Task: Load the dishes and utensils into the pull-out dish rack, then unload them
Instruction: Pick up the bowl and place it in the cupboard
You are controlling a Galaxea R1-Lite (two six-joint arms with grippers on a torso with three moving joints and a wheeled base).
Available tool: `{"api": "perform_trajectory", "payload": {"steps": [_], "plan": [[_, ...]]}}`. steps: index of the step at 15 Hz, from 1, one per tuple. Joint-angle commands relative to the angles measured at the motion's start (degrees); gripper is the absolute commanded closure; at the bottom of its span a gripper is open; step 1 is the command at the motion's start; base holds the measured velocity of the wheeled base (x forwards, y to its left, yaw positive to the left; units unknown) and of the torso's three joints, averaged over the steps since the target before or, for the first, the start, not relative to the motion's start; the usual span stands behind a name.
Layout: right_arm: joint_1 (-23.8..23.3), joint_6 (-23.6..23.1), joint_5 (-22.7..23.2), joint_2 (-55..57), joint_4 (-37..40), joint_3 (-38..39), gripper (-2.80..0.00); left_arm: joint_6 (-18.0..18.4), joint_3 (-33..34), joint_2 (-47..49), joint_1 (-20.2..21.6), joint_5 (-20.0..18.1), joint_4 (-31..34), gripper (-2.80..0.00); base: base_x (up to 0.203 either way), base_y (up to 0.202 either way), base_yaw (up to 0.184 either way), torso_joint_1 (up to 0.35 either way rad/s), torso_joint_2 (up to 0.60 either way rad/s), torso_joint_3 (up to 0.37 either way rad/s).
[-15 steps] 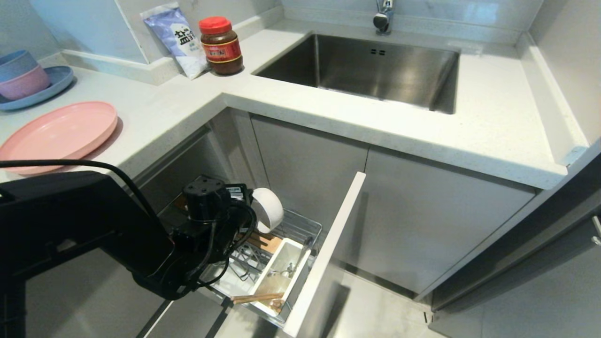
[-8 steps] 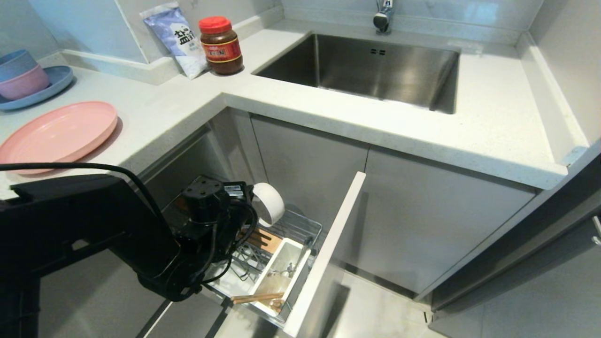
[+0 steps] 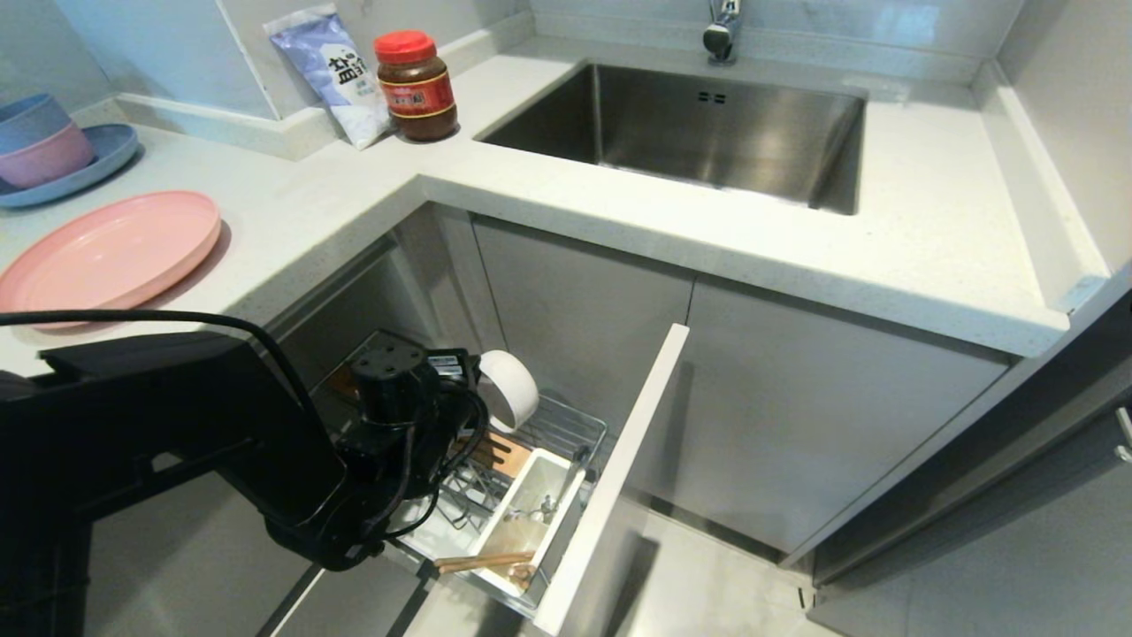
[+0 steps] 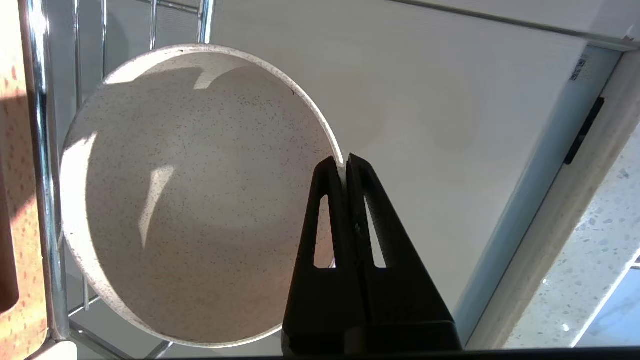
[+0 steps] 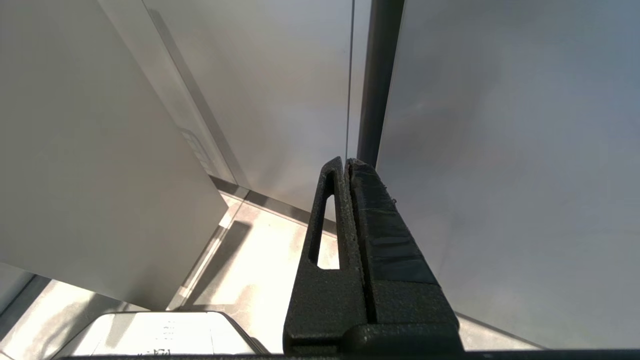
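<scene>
The pull-out rack (image 3: 566, 433) is slid out of the lower cabinet, and its white caddy (image 3: 531, 518) near the front panel (image 3: 610, 478) has the chopsticks (image 3: 485, 561) lying across one end and a fork (image 3: 541, 510) sitting in the middle. The cream bowl (image 3: 511, 389) is up on its edge over the back part of the wire basket, and the left pincer (image 4: 345, 162) is clamped shut on its rim (one finger inside, one outside, speckled inside of the bowl facing the wrist camera). A slotted wooden strip (image 3: 495, 456) sits just below the bowl, between it and the caddy. The pink plate (image 3: 110, 252) is lying flat on the surface to the left, well apart from the rack, with a blue plate (image 3: 106, 159) holding stacked bowls (image 3: 35, 137) behind it. Further back there's a red-lidded jar (image 3: 416, 86) and a bag (image 3: 336, 75) next to the sink (image 3: 699, 133). Room-wise, the bowl is close under the overhanging surface edge and near the cabinet door behind it; the front panel walls off the other side. Right pincer (image 5: 346, 162) is closed on nothing, hanging near a cabinet panel above the floor.
</scene>
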Motion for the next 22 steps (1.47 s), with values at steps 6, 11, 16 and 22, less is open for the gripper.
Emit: {"api": "perform_trajectory", "payload": {"steps": [6, 11, 16, 22], "plan": [[0.0, 0.0, 0.0, -0.1, 0.0, 0.0, 0.00, -0.1, -0.1, 0.6, -0.3, 0.3, -0.4, 0.00, 0.000, 0.000, 0.000, 0.000, 0.00, 0.000], [0.0, 0.0, 0.0, -0.1, 0.0, 0.1, 0.00, 0.0, -0.4, 1.2, -0.4, 0.4, -0.3, -0.01, 0.000, 0.000, 0.000, 0.000, 0.00, 0.000], [0.0, 0.0, 0.0, -0.1, 0.0, 0.1, 0.00, 0.1, -0.4, 1.1, -0.4, 0.4, -0.3, -2.80, 0.000, 0.000, 0.000, 0.000, 0.00, 0.000], [0.0, 0.0, 0.0, -0.1, 0.0, 0.1, 0.00, 0.1, -0.4, -2.9, -1.2, 0.6, 9.1, -2.80, 0.000, 0.000, 0.000, 0.000, 0.00, 0.000]]}}
